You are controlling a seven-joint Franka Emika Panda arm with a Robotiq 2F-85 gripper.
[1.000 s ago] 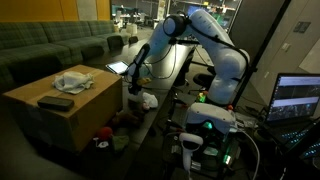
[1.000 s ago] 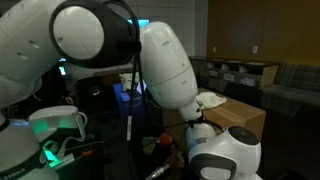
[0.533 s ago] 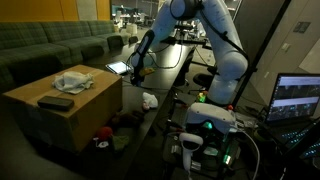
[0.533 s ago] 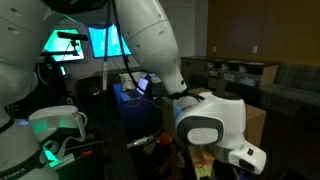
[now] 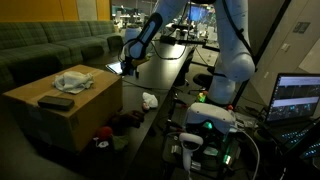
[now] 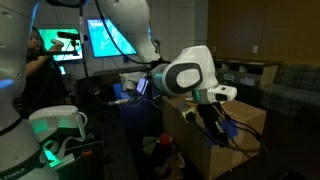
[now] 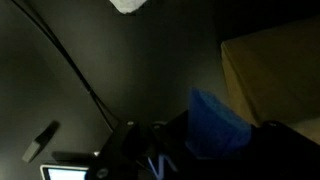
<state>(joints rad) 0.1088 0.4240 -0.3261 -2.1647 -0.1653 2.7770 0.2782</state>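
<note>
My gripper hangs raised beside the far corner of a cardboard box. It also shows in an exterior view, in front of the box. In the dark wrist view a blue object sits between the black fingers, which appear shut on it. The box's edge lies to the right. A white crumpled thing lies on a long dark table below the gripper and shows at the top of the wrist view.
On the box lie a white cloth and a black remote. A tablet sits behind the gripper. A green sofa stands at the back. Small items lie on the table; a laptop is right.
The arm has lifted from low near the table, by the white thing, up to the height of the box's top. The white thing stays on the table.
</note>
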